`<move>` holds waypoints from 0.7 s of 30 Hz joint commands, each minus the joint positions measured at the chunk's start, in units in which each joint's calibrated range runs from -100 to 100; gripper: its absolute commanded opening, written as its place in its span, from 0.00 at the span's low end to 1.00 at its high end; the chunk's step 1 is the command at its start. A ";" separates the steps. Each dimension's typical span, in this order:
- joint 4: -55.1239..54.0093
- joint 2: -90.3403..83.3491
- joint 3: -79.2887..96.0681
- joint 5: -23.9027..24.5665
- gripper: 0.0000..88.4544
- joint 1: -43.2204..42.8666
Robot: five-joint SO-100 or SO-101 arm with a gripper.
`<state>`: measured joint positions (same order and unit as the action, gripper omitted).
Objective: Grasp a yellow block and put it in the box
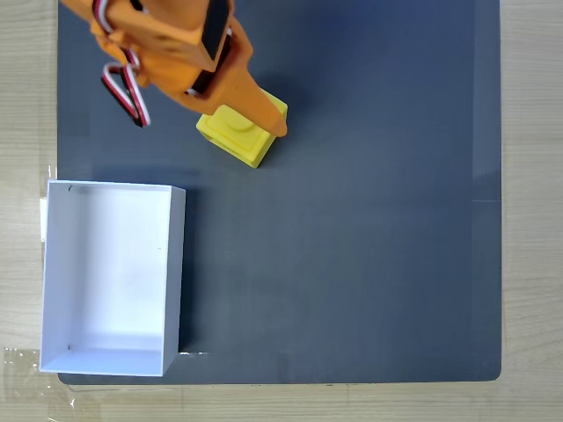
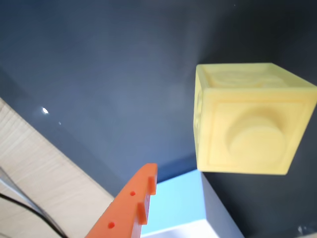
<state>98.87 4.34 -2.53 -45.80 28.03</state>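
Observation:
In the fixed view the yellow block [image 1: 237, 136] sits on the dark mat, stud up, near the top centre. My orange gripper [image 1: 264, 119] reaches over it from the upper left, one finger lying across its right top edge. The white box [image 1: 176, 264] stands open-topped at the lower left, well apart from the block. In the wrist view the yellow block [image 2: 247, 119] appears large at the right. One orange toothed finger [image 2: 133, 198] rises at the bottom, with a wide gap to the block. A corner of the box [image 2: 183, 203] shows below. The gripper looks open, with nothing held.
A dark grey mat [image 1: 369, 246] covers most of the wooden table [image 1: 528, 176]. Red and white cables [image 1: 123, 88] hang from the arm at the upper left. The mat's right half is bare.

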 commanded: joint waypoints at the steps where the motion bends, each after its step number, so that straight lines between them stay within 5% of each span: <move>1: -0.79 3.12 -2.40 -0.11 0.53 -1.17; 16: -10.39 15.15 -1.95 0.00 0.52 -5.47; 21: -10.39 15.15 -1.68 0.00 0.36 -5.13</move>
<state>88.66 20.02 -2.53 -45.75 22.72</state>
